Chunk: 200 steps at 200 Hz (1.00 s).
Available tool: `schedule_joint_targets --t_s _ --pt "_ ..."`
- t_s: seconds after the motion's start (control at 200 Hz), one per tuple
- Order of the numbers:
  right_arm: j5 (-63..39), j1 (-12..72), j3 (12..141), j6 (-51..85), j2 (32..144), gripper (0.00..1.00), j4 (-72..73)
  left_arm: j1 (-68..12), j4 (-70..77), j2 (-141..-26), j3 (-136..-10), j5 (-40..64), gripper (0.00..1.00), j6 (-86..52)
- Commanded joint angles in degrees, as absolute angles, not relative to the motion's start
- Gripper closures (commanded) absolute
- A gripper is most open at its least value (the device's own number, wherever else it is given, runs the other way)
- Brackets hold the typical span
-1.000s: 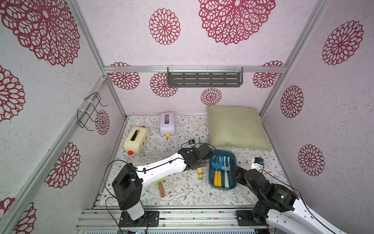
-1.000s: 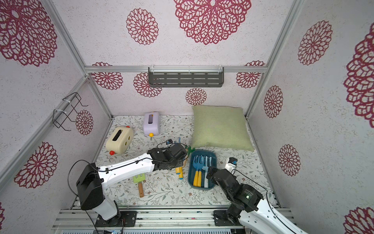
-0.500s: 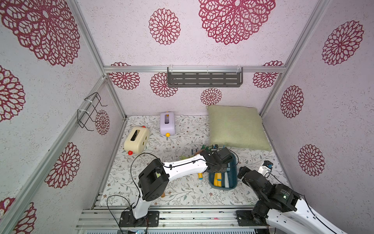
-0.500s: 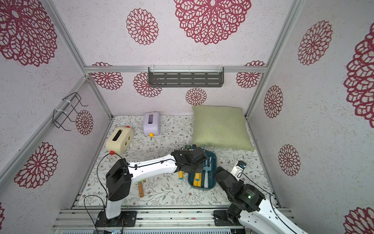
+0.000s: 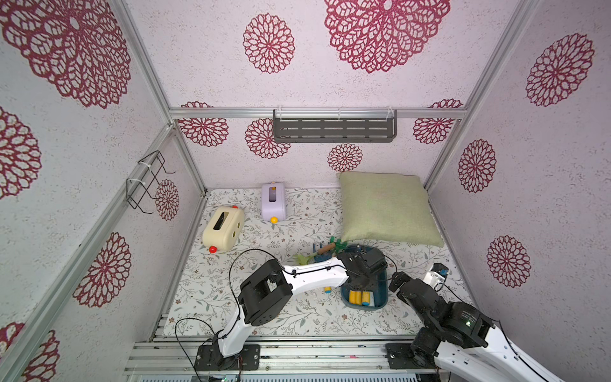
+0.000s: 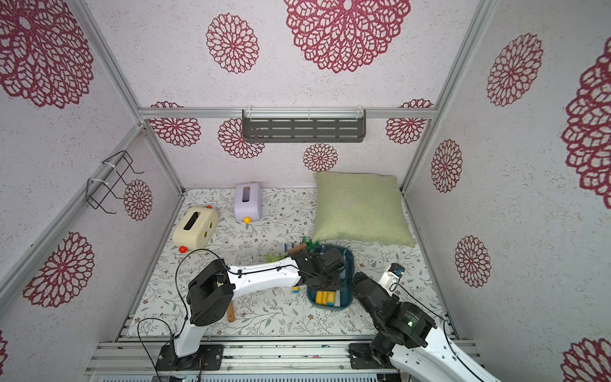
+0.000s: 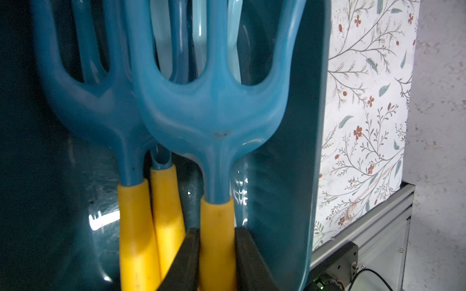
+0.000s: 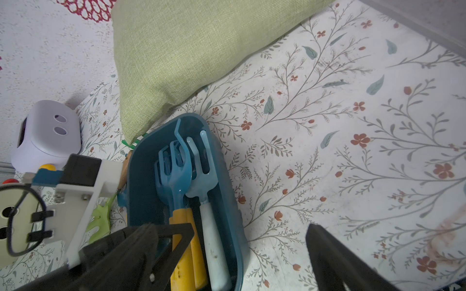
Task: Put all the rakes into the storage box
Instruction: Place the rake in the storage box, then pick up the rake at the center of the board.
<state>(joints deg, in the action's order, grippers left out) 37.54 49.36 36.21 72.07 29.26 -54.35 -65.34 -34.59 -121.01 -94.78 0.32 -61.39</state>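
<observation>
The storage box, a dark teal tub, lies on the floral table in front of the pillow. My left gripper reaches down into it, shut on the yellow handle of a blue rake; its black fingers press both sides of the handle. The rake lies inside the box beside other yellow-handled rakes and a pale one with a white handle. In both top views the left wrist hides the box's middle. My right gripper stands open just right of the box, holding nothing.
A green pillow lies behind the box. Loose toy tools lie left of the box's far end, a wooden-handled one near the front. A cream toy box and a lilac one stand at the back left.
My left arm has swung right from the table beside the box to over the box and lowered the rake into it. The right arm has drawn back slightly to the right.
</observation>
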Motion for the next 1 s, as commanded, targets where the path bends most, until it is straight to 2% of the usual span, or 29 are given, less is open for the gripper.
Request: schedule_joint_targets --t_s 0.0,0.065,0.135,0.275,0.42,0.525,0.645,0.76,0.996 --pt "38.87 49.13 36.82 72.95 29.83 0.01 -55.24 -66.02 -31.87 -121.17 -94.99 1.64 0.67 -61.61" --pt "38.70 49.13 36.79 72.87 30.12 0.01 -55.03 -66.01 -30.99 -120.40 -94.18 1.20 0.51 -61.59" --pt "38.34 49.13 36.91 72.73 30.43 0.01 -54.85 -65.93 -30.85 -119.11 -93.40 0.46 0.39 -61.07" --pt "37.50 49.13 36.99 71.29 31.13 0.01 -53.85 -65.70 -31.38 -114.11 -90.18 -3.78 0.35 -59.70" --pt "34.80 49.13 36.84 66.09 32.08 0.01 -49.63 -65.43 -34.36 -105.60 -84.08 -10.16 0.27 -57.90" --pt "29.31 49.13 35.98 58.55 32.11 0.01 -42.14 -65.09 -35.95 -99.95 -78.13 -13.57 0.17 -57.95" --pt "22.09 49.12 35.32 51.96 33.15 0.01 -34.44 -64.11 -37.60 -94.84 -71.41 -15.91 0.12 -59.77" --pt "16.23 49.13 35.31 48.48 36.20 0.02 -29.81 -63.40 -38.56 -90.66 -65.21 -17.60 0.00 -63.17" --pt "9.51 49.53 35.57 45.36 43.83 0.05 -23.93 -62.74 -41.62 -80.70 -53.30 -21.80 0.03 -71.72"
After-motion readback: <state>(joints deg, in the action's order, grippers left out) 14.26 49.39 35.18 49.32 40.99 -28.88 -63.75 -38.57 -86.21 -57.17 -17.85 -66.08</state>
